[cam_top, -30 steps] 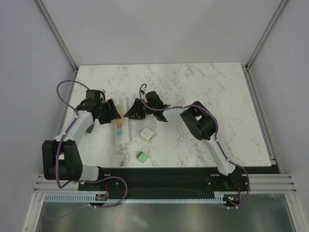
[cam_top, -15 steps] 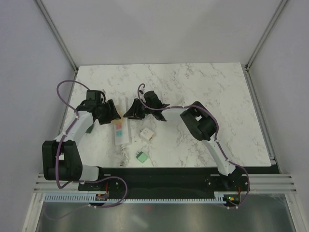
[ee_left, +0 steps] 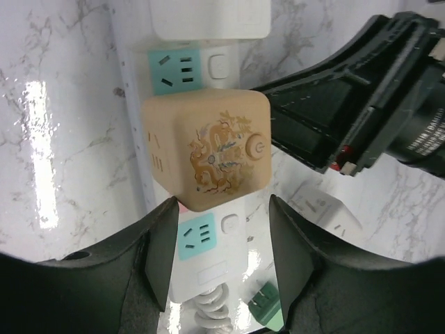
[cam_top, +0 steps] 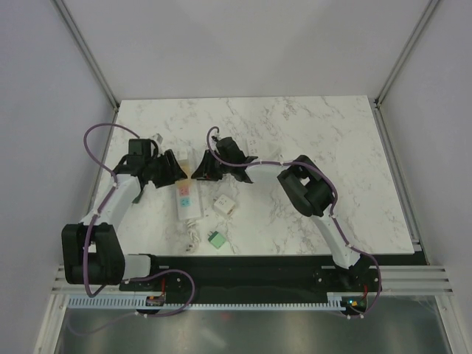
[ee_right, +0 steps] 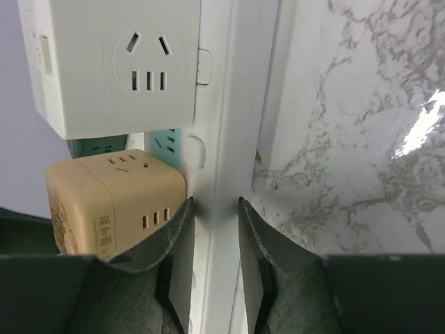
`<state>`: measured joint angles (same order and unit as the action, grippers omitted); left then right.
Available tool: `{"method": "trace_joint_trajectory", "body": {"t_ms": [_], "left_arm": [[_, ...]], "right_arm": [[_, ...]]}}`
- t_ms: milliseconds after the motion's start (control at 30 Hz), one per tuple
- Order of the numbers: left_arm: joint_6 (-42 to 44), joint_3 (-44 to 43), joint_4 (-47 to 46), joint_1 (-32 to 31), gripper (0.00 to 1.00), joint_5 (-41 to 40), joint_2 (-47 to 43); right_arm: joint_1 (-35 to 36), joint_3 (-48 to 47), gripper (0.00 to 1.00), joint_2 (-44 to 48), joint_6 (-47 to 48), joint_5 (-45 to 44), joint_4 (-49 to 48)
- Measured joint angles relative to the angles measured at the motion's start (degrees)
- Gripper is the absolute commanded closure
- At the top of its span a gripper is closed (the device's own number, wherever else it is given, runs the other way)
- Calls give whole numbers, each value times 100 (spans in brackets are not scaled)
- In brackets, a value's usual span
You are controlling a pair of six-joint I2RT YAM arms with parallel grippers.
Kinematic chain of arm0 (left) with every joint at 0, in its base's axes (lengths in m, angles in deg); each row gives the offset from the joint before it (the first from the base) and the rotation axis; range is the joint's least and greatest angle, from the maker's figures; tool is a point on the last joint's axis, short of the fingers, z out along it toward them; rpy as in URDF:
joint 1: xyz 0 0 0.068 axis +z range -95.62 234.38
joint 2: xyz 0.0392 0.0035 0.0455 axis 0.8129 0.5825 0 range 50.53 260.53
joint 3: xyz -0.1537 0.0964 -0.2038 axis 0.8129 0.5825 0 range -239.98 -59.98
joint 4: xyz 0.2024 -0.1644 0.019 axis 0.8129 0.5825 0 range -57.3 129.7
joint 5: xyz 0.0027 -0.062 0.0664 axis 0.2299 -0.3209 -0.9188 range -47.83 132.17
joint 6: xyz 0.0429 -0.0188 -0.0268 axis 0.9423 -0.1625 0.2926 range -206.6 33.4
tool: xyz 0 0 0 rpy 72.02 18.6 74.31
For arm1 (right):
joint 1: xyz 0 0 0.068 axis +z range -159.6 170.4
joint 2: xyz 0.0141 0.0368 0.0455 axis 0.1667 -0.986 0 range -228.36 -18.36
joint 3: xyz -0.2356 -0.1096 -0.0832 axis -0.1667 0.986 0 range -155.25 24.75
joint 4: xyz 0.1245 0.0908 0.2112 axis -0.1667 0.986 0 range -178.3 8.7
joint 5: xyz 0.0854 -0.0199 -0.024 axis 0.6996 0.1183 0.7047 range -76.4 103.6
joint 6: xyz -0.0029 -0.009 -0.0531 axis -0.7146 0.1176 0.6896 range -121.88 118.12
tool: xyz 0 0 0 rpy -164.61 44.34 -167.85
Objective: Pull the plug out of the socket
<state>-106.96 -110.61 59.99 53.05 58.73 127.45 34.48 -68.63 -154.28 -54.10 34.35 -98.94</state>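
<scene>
The socket is a long white power strip with coloured outlet faces, lying left of centre on the table. In the left wrist view a tan cube plug with a dragon print sits in the middle outlet of the socket. A white cube plug sits at the far end. My left gripper is open, its fingers either side of the strip just short of the tan plug. My right gripper is shut on the socket's side rail, beside the tan plug.
A loose white cube adapter and a small green plug lie right of the strip's near end on the marble table. The strip's coiled white cord lies at its near end. The two grippers are close together.
Both grippers have barely moved. The right one has closed a little more, and the left elbow has swung outward. The strip has shifted slightly.
</scene>
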Motion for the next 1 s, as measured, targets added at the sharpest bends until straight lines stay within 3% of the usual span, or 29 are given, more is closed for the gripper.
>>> {"method": "trace_joint_trajectory", "body": {"t_ms": [167, 433, 500, 533, 600, 633, 667, 767, 1000], "left_arm": [[-11, 39, -315, -4, 98, 190, -481], [0, 37, -332, -31, 98, -326, -577], [2, 17, -282, -31, 88, -409, -503], [7, -13, -232, -31, 69, -435, -431], [46, -37, -197, -33, 47, -459, -332], [61, -39, -175, -42, 30, -470, -308], [72, -39, -151, -57, 24, -507, -304], [76, -42, -103, -153, 12, -688, -306], [79, -293, 66, -507, 11, -1051, 33]], "right_arm": [[-4, 0, 100, 24, 17, -96, 15], [-4, 0, 100, 44, 20, -131, 39], [-4, 0, 100, 46, 20, -125, 42], [-4, 0, 100, 46, 17, -118, 39], [-7, 2, 100, 50, 15, -105, 35], [-9, 2, 100, 55, 15, -98, 33], [-11, 13, 100, 55, 15, -85, 11], [-33, 46, 100, 57, -4, -15, -63], [-57, 90, 100, 57, -37, 76, -170]]}}
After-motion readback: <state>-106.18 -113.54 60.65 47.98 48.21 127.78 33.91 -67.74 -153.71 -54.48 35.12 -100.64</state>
